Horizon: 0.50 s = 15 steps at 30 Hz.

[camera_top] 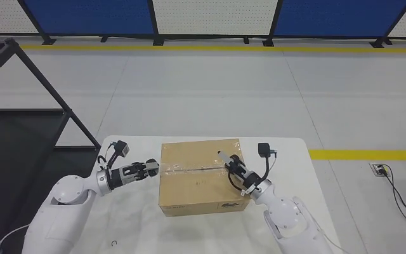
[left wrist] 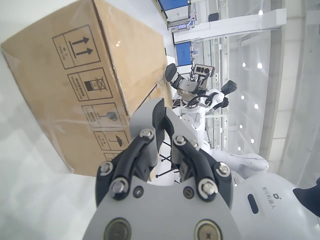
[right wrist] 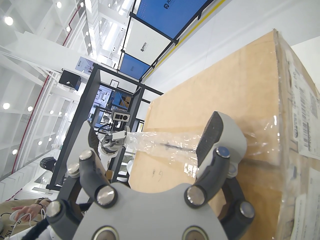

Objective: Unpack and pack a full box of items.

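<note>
Overhead, box (camera_top: 200, 184) on tabletop (camera_top: 133, 222) | left end effector (left wrist: 161, 111) closed beside symbol-printed side (left wrist: 82, 76) | right end effector (right wrist: 152, 138) open over tape (right wrist: 160, 142)

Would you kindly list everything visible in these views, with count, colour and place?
table: one, white, in front of the robot.
cardboard box: one, brown, middle of the table.
clear tape: one strip, transparent, along the box's top seam, one end running past the edge.
paper labels: several, white, on one box side.
rack: one, black, on the floor beside the table.
partition panels: several, blue and white, along the far floor.
left gripper: one, grey-black, shut on the clear tape's free end.
right gripper: one, grey-black, open over the box top.
</note>
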{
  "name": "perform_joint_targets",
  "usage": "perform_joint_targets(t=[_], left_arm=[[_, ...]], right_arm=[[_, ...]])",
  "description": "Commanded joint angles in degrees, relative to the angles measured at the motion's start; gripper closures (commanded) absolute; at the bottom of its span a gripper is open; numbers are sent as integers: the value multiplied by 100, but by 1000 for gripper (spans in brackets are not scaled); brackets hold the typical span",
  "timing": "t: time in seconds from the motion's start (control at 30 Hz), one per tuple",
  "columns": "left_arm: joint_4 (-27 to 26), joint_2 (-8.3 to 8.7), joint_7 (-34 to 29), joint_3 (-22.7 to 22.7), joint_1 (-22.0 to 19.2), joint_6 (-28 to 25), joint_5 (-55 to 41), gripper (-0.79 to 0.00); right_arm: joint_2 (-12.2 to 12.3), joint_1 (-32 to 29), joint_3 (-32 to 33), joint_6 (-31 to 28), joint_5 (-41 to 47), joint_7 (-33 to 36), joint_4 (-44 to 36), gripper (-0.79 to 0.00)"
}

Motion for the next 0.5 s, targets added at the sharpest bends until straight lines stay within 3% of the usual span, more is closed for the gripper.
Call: perform_joint_targets(t=[0.0,0.4,0.47], left_arm=[[3,1,6,1,-12,15,-3,0],[235,-13,-16,112,-138,53,97,-22],[269,-14,-51,130,-157,56,112,-339]], right_arm=[[3,-11,10,-2,2,10,-4,-785],[16,-36,41,-32,-18,55,-17,-785],[15,-29,38,-52,-9,57,1,-785]])
